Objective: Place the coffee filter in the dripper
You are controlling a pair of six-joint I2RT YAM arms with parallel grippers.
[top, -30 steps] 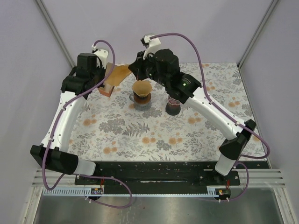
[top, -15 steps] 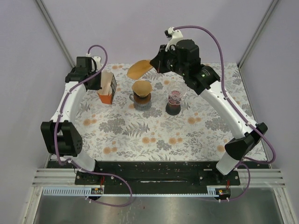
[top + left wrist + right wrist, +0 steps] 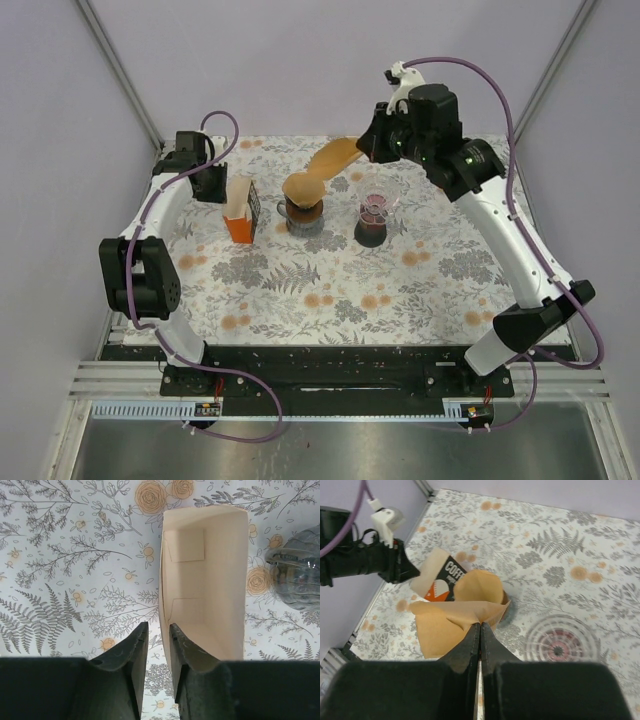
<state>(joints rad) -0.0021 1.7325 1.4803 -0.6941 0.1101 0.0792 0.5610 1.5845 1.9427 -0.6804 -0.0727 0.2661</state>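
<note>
My right gripper (image 3: 368,150) (image 3: 480,626) is shut on the corner of a brown paper coffee filter (image 3: 337,155) (image 3: 445,625), which hangs in the air behind the two brewers. A clear ribbed glass dripper (image 3: 372,212) (image 3: 562,642) stands on the cloth, below and right of the filter. Left of it, a grey ribbed brewer (image 3: 303,215) holds another brown filter (image 3: 480,587). The cream and orange filter box (image 3: 240,210) (image 3: 205,590) stands on the table. My left gripper (image 3: 210,185) (image 3: 159,627) is at the box's open top. Its jaws are slightly apart around the box's left wall.
A floral cloth (image 3: 330,280) covers the table. Purple cables loop over both arms. Grey walls and metal frame posts close in the back and sides. The grey brewer's rim (image 3: 297,575) shows at the right edge of the left wrist view.
The right gripper has carried the filter rightward, from near the box to behind the brewers. The left arm has come down, and its jaws have loosened on the box.
</note>
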